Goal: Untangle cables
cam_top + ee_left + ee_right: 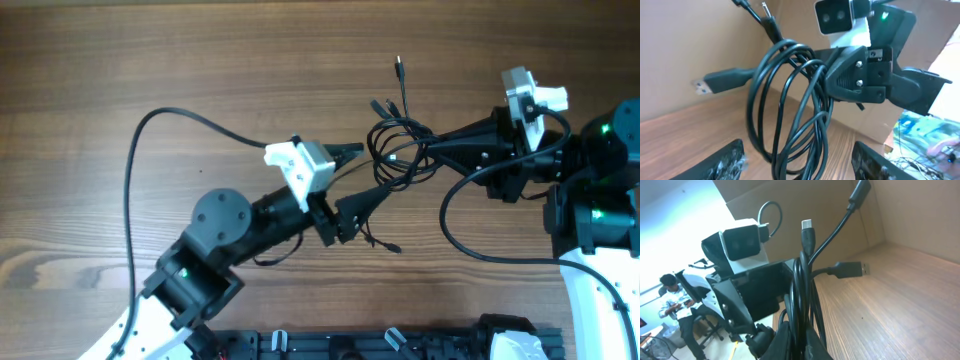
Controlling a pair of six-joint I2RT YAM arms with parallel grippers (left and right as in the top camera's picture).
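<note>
The cables are a bunch of thin black loops hanging high above the wood table, with plug ends pointing to the far side. My right gripper comes in from the right and is shut on the bunch. In the right wrist view the cords rise straight out of my shut right gripper. My left gripper is open, one finger on each side of the loops' left part. Seen from the left wrist, the coil hangs between the spread fingers without touching either.
A thick black arm cable arcs over the table's left half. Another loops below the right arm. A black rail runs along the near edge. A cardboard wall stands behind the table, and a person sits beyond it.
</note>
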